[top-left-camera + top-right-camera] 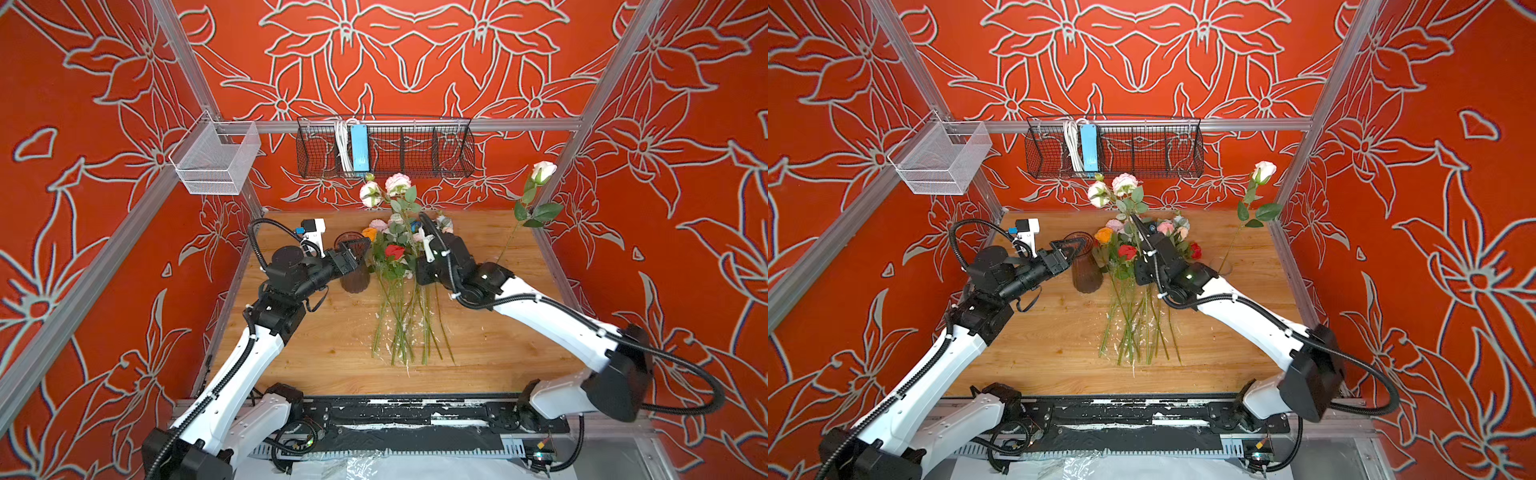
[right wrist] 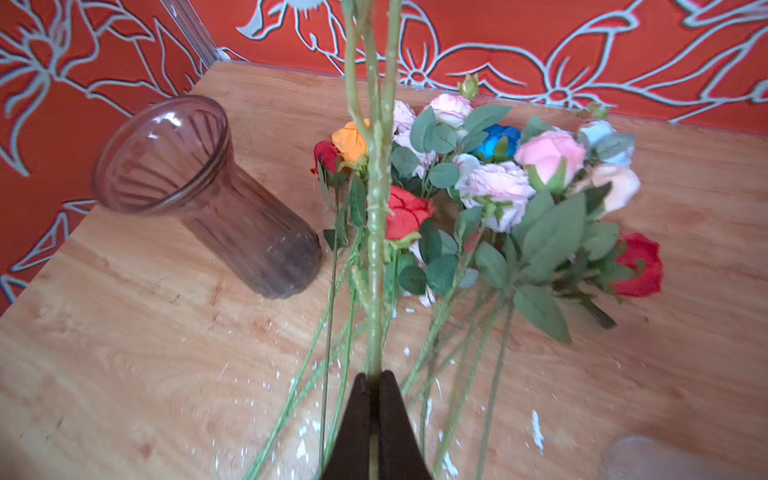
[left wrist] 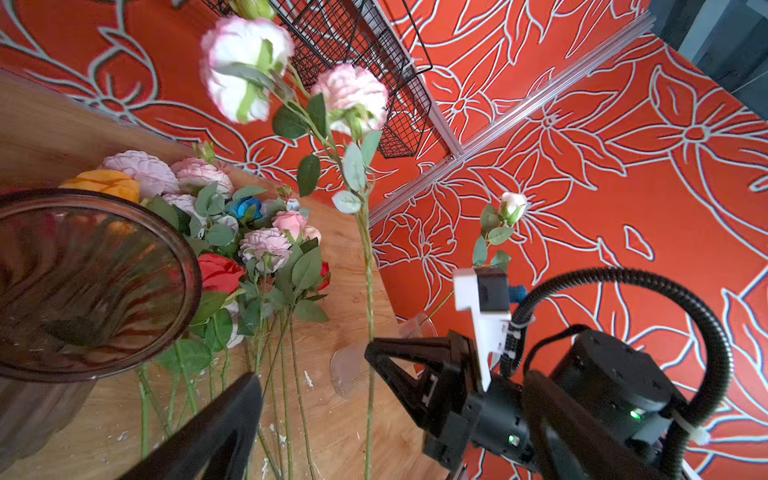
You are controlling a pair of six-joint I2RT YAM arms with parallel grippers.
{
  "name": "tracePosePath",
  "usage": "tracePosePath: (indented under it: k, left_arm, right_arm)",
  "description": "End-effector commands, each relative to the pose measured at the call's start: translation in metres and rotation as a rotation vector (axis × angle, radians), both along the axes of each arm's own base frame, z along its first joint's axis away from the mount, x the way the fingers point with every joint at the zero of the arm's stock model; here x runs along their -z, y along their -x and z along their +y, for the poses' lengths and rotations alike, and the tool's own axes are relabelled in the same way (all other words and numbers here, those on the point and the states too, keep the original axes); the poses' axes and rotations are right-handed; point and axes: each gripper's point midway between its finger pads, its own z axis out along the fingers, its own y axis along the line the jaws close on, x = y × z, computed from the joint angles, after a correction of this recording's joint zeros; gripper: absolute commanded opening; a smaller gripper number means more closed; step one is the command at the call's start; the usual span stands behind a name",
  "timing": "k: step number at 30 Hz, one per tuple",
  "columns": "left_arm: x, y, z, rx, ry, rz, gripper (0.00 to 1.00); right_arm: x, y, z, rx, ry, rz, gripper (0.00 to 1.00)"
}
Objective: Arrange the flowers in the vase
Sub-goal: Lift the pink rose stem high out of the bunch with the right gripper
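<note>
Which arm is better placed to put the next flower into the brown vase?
Right: the right gripper is shut on the raised pink-white flower, beside the brown vase. The left gripper is open by its rim, holding nothing.

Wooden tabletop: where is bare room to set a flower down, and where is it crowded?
Bare wooden tabletop lies between the left arm and the green stems, and between those stems and the right arm. Crowded: the middle, loose artificial flowers beside the brown ribbed glass vase.
</note>
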Motion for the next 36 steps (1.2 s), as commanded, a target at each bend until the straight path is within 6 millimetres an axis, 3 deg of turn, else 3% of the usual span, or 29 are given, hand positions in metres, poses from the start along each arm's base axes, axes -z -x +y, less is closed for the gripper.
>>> tracePosePath:
  k: [1,5,9,16,23,28,36]
  left_arm:
    - [-0.013,0.006,0.0,0.02,0.027,-0.05,0.97]
    - [-0.017,0.009,-0.003,0.04,0.042,-0.069,0.97]
    - [-0.024,0.014,-0.013,0.114,0.068,-0.106,0.98]
    - [-0.035,0.035,-0.04,0.278,0.068,-0.187,0.97]
    - [-0.033,0.047,-0.058,0.347,0.038,-0.212,0.97]
    - [-0.032,0.046,-0.057,0.341,0.039,-0.204,0.97]
    - [-0.033,0.047,-0.056,0.33,0.037,-0.209,0.97]
  right_arm:
    - [-0.035,0.016,-0.031,0.04,-0.035,-0.127,0.0]
    - [-0.059,0.037,-0.082,0.152,-0.018,-0.26,0.0]
    - [-0.104,0.049,-0.118,0.235,-0.019,-0.435,0.0]
    - [-0.203,0.046,-0.145,0.361,0.066,-0.763,0.0]
    - [-0.288,0.032,-0.149,0.472,0.242,-0.981,0.0]
    - [-0.314,0.014,-0.167,0.517,0.22,-0.988,0.0]
    - [-0.292,-0.012,-0.2,0.596,0.23,-0.938,0.0]
